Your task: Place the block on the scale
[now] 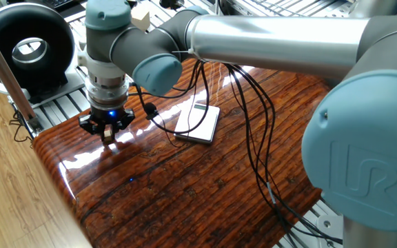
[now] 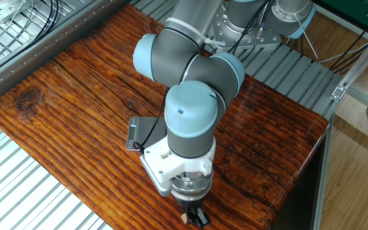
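Note:
My gripper (image 1: 107, 133) points straight down at the left end of the wooden table (image 1: 205, 186), its fingertips at the table surface. The jaws are drawn in on the block, a tiny light-brown cube; only a sliver of it (image 2: 183, 218) shows beside the fingers in the other fixed view, at the bottom edge near the gripper (image 2: 192, 219). The scale (image 1: 198, 122), a flat white slab, lies to the right of the gripper, about a hand's width away. In the other fixed view the arm hides a small part of the scale; its grey display end (image 2: 133, 133) shows.
A black ring-shaped device (image 1: 26, 45) stands off the table at the back left. A larger pale beige cube (image 1: 140, 16) sits behind the arm. Black cables (image 1: 257, 145) hang across the table right of the scale. The table's left edge (image 1: 50, 165) is near the gripper.

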You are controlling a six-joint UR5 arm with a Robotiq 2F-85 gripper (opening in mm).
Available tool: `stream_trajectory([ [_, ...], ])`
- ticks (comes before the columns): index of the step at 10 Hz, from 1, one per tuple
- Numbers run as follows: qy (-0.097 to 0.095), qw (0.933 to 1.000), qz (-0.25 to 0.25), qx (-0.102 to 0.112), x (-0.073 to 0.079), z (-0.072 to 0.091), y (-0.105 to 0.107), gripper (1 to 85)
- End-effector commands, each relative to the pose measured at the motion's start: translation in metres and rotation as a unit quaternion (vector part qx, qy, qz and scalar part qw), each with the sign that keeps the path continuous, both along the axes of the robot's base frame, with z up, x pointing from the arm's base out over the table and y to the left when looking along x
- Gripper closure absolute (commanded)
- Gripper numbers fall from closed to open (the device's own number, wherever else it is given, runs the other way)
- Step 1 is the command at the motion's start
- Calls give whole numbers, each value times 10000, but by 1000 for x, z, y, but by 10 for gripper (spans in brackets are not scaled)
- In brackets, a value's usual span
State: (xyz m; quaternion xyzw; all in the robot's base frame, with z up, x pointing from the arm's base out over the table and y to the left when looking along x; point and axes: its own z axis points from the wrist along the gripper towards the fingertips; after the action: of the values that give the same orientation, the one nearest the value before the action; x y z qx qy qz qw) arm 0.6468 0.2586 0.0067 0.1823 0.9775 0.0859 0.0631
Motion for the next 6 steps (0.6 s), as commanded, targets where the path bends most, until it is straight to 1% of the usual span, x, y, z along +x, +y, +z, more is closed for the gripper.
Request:
stream_trajectory([
  [1,105,9998,-183,-37,-3,3,-2,717],
  [2,157,9996,-231,-92,-5,4,-4,790],
  [3,206,9994,-264,-111,-7,7,-5,823],
  [4,267,9992,-265,-142,-10,13,-7,843],
  [5,339,9991,-217,-134,-12,23,-7,847],
  [6,450,9988,-113,-178,-17,36,-13,847],
])
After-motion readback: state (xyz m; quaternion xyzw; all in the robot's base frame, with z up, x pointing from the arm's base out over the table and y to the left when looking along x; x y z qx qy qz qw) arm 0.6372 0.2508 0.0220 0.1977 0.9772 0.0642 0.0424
